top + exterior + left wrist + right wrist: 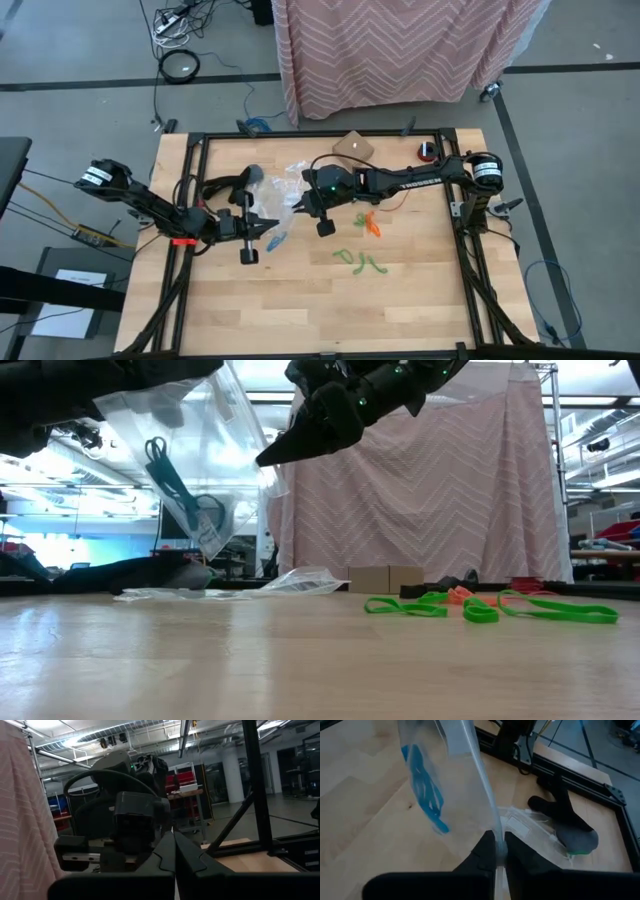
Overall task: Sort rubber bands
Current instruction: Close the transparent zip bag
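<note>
Rubber bands, thin floppy loops in blue, green and orange, sit in three places on the pale wooden table [300,300]: the blue bands [425,785] hang inside a clear plastic zip bag [455,800] held up above the boards, while the green bands [480,608] and the orange bands [368,224] lie loose on the wood toward the right side, the orange ones just behind the green. Both dark arms meet over the middle of the table. The right gripper [496,851] has its two fingers pressed together on the edge of the zip bag, and the left gripper [174,851], fingers likewise closed with the bag's opposite edge at them, faces it from the left. A second clear plastic bag [300,580] lies crumpled flat on the table behind, near a small brown cardboard box [385,578].
</note>
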